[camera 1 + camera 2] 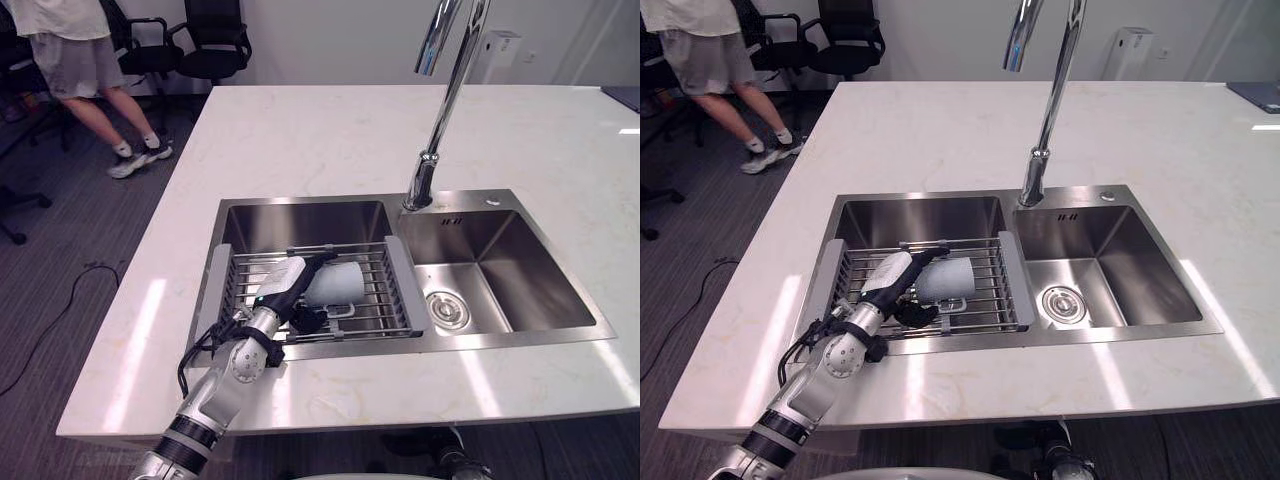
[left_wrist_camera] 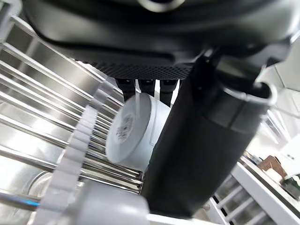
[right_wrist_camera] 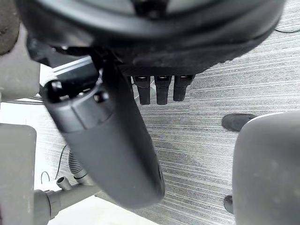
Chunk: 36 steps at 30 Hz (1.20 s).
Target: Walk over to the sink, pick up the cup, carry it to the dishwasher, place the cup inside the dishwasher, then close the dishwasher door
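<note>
A white cup [image 1: 340, 283] lies on its side on the wire rack [image 1: 375, 312] over the sink's left basin, handle toward the front. My left hand [image 1: 283, 290] reaches in from the counter's front edge and sits at the cup's base end. Its dark fingers lie along the top of the cup and its dark thumb lies below, not closed round it. In the left wrist view the cup's base [image 2: 133, 133] shows just past the fingers, beside the thumb [image 2: 206, 140]. My right hand [image 3: 150, 28] hangs low over the grey floor, fingers relaxed, holding nothing.
A tall chrome faucet [image 1: 440, 100] rises between the two basins, with the right basin [image 1: 500, 270] and its drain beside the rack. The white countertop [image 1: 330, 130] surrounds the sink. A person [image 1: 80, 60] walks at the far left near black office chairs [image 1: 215, 35].
</note>
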{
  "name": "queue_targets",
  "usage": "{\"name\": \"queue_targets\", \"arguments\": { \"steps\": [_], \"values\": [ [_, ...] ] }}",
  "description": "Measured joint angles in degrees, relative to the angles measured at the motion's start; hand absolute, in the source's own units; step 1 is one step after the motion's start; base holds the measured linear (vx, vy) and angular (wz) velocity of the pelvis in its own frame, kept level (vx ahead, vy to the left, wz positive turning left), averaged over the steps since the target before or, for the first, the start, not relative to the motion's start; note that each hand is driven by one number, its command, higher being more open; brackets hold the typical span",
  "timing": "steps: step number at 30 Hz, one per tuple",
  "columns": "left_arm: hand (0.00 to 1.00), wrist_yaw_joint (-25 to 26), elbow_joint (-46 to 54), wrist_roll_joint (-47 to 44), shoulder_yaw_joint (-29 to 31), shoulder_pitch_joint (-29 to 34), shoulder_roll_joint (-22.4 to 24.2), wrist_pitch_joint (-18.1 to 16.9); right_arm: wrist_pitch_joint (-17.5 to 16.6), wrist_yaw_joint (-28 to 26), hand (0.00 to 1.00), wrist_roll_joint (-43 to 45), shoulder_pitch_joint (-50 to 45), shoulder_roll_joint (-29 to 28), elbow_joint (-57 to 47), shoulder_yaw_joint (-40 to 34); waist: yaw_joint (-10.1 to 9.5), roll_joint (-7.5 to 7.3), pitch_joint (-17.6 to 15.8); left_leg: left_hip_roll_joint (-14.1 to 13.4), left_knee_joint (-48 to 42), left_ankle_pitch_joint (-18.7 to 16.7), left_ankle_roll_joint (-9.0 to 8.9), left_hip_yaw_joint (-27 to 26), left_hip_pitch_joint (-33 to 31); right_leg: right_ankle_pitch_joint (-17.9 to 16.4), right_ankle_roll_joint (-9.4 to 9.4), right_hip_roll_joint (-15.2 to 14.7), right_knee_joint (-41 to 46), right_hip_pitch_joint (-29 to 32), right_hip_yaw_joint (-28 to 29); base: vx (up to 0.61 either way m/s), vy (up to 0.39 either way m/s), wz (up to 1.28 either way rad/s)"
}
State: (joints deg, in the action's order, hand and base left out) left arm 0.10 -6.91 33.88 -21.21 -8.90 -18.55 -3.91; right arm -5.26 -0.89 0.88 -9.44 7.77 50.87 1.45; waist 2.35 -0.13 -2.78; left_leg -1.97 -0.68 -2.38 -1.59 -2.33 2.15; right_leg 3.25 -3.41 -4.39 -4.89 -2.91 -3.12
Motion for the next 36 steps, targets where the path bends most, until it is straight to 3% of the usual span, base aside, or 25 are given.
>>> {"name": "queue_targets", "arguments": {
  "steps": [5, 6, 13, 17, 31, 32, 36],
  "values": [
    [0.9, -0.1, -2.2, 2.0, -0.6, -2.5, 1.4, 0.5, 0.0, -0.1, 0.9, 0.0, 0.1, 0.0, 0.2, 0.0, 0.29, -0.18, -0.1, 0.0, 0.1, 0.0, 0.0, -0.2, 0.1, 0.0, -0.02, 0.0, 0.0, 0.0, 0.2, -0.03, -0.009, -0.02],
    [0.3, -0.1, -2.3, 2.8, -0.6, -2.7, 1.6, 0.6, 0.0, -0.1, 0.9, 0.0, 0.2, 0.0, 0.3, 0.0, 0.31, -0.18, -0.1, 0.0, 0.1, 0.0, 0.0, -0.3, 0.2, 0.1, -0.02, 0.0, 0.0, 0.0, 0.3, -0.02, -0.007, -0.04],
    [0.3, 0.0, -2.9, 4.1, -1.8, -5.3, 1.9, 0.8, 0.0, -0.3, 0.9, 0.1, 0.4, 0.0, 0.7, 0.0, 0.43, -0.29, -0.1, 0.1, 0.2, 0.0, 0.0, -0.5, 0.4, 0.1, -0.1, -0.1, 0.0, 0.0, 0.5, 0.0, -0.001, -0.01],
    [0.3, -0.3, -3.4, 3.8, -1.9, -6.3, 2.0, 0.7, 0.0, -0.4, 0.9, 0.0, 1.1, 0.0, 0.9, 0.0, 1.58, -0.29, -0.1, 0.1, 0.3, 0.0, 0.01, -0.7, 0.5, 0.2, -0.18, -0.1, -0.1, 0.0, 0.8, 0.0, 0.0, -0.02],
    [0.3, 1.3, -0.7, -3.6, -1.1, -5.7, 2.0, 0.7, 0.0, -0.2, 0.9, 0.1, 1.6, 0.1, 1.6, -0.2, 1.52, -0.33, -0.1, 0.2, 0.6, 0.0, 0.04, -1.3, 0.9, 0.3, -0.33, -0.2, 0.0, 0.0, 1.4, -0.01, -0.004, -0.02],
    [0.9, 1.3, -0.2, -3.6, -1.1, -5.3, 2.0, 0.7, 0.0, -0.2, 0.9, 0.1, 1.5, 0.1, 1.6, -0.2, 1.5, -0.33, -0.2, 0.2, 0.6, 0.0, 0.04, -1.3, 0.9, 0.3, -0.33, -0.2, 0.0, 0.0, 1.4, -0.03, -0.019, 0.0],
    [0.9, 2.4, 0.5, -3.6, -1.0, -3.8, 2.5, 0.7, 0.0, -0.1, 0.9, 0.1, 1.5, 0.1, 1.6, -0.2, 1.36, -0.33, -0.1, 0.2, 0.6, 0.0, 0.04, -1.3, 0.9, 0.3, -0.33, -0.2, 0.0, 0.0, 1.3, 0.0, 0.0, 0.0]
  ]
}}
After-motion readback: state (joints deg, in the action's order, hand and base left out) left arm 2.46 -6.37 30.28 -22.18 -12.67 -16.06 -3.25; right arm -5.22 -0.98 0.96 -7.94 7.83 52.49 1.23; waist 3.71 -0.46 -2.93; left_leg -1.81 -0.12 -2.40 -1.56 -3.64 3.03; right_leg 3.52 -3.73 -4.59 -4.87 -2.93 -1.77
